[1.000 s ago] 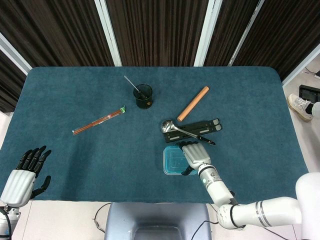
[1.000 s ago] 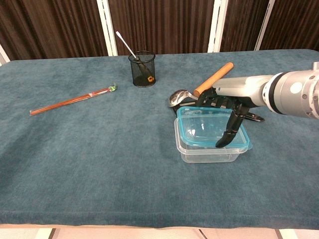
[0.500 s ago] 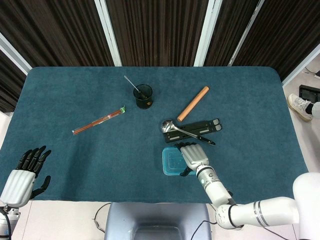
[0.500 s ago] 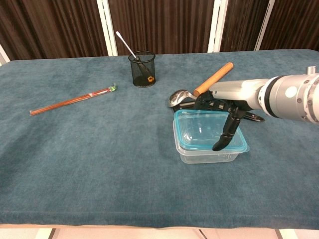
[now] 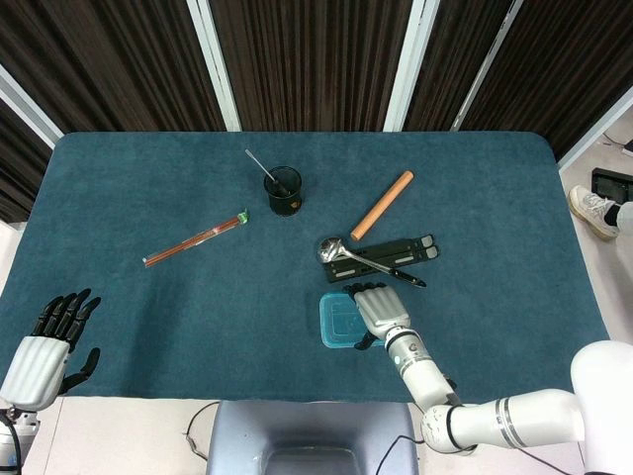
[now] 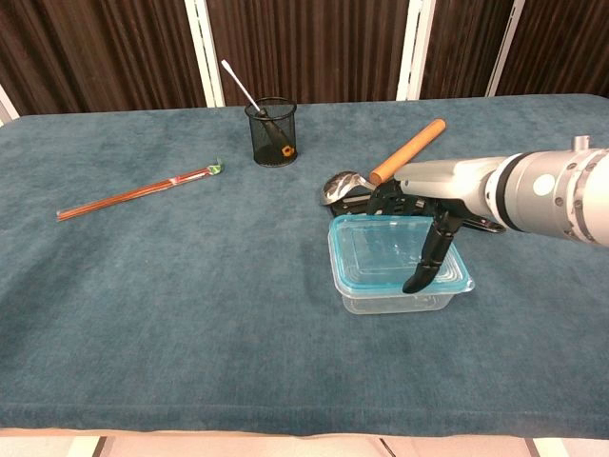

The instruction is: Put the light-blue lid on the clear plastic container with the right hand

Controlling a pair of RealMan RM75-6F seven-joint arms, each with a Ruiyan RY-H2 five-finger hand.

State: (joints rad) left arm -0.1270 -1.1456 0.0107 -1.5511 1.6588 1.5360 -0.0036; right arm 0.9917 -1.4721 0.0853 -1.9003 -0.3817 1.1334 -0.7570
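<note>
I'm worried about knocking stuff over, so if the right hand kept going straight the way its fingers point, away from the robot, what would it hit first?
Probably the ladle, lying just beyond the right hand across the black stand; depth is uncertain.

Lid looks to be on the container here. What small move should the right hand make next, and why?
Probably press straight down, then let go. The light-blue lid lies flat over the clear plastic container, and the right hand holds its far-right edge, thumb down the side. Whether it has snapped shut cannot be told.
</note>
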